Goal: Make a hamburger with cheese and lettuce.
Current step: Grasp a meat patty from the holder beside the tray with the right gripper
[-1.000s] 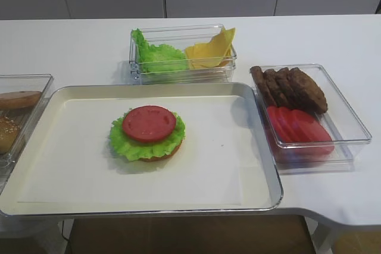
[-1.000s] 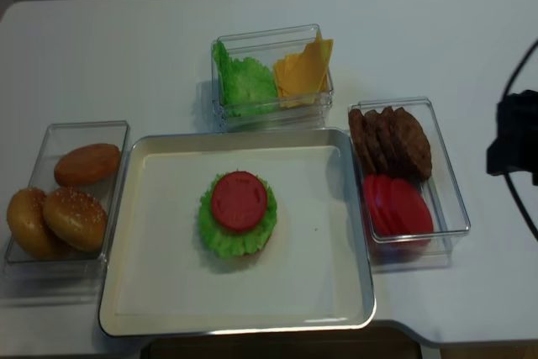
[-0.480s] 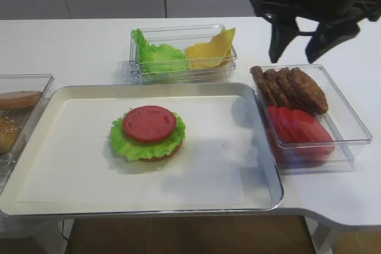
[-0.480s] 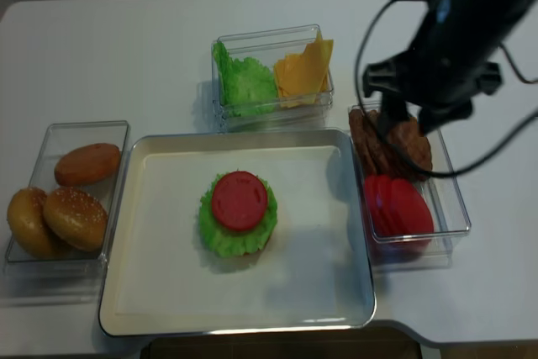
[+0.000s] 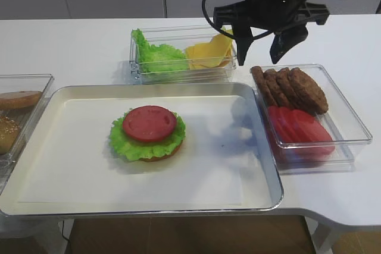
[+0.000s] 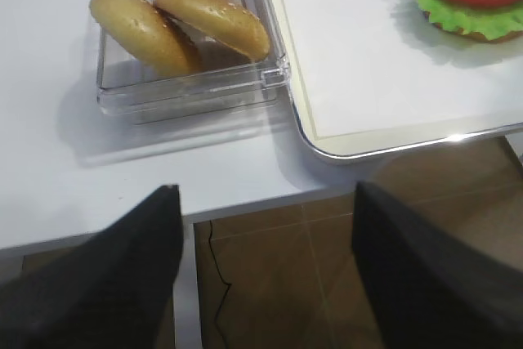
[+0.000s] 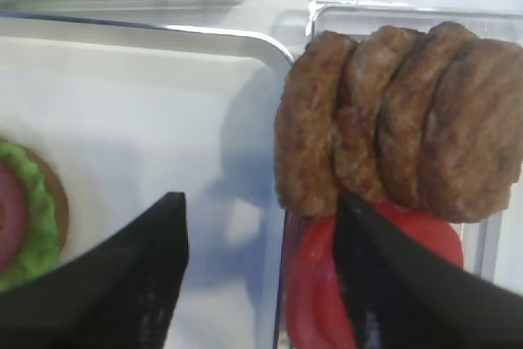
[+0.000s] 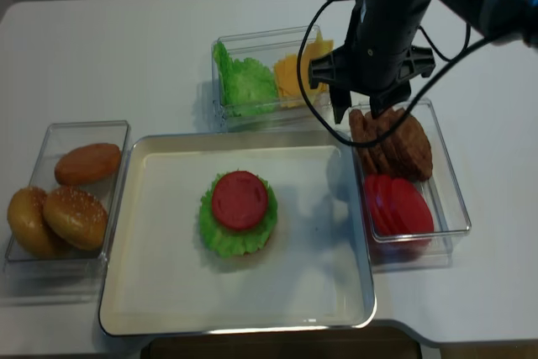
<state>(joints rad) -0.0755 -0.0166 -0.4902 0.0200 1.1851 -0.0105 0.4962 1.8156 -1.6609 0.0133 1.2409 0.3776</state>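
Note:
The hamburger [image 5: 147, 133] [image 8: 239, 212] lies in the middle of the tray, a bun half under a frilly green leaf with a red tomato slice on top. A clear box at the back holds lettuce [image 5: 156, 56] [image 8: 245, 81] on its left and yellow cheese [image 5: 209, 52] [image 8: 294, 73] on its right. My right gripper [image 5: 260, 55] [image 8: 357, 113] [image 7: 260, 218] hangs open and empty above the tray's far right corner, beside the leftmost brown patty [image 7: 309, 128]. The left gripper [image 6: 265, 202] is open and empty over the table's front edge, left of the tray.
A clear box on the right holds several patties [image 5: 289, 87] [image 8: 391, 142] and red tomato slices [image 5: 297, 129] [image 8: 397, 206]. A box of buns [image 8: 67, 199] [image 6: 180, 22] stands left of the metal tray [image 5: 77, 165] [image 8: 168, 283].
The right arm has come in from the right and moved left, from over the patty box to its left edge by the tray corner. Nothing on the table has moved.

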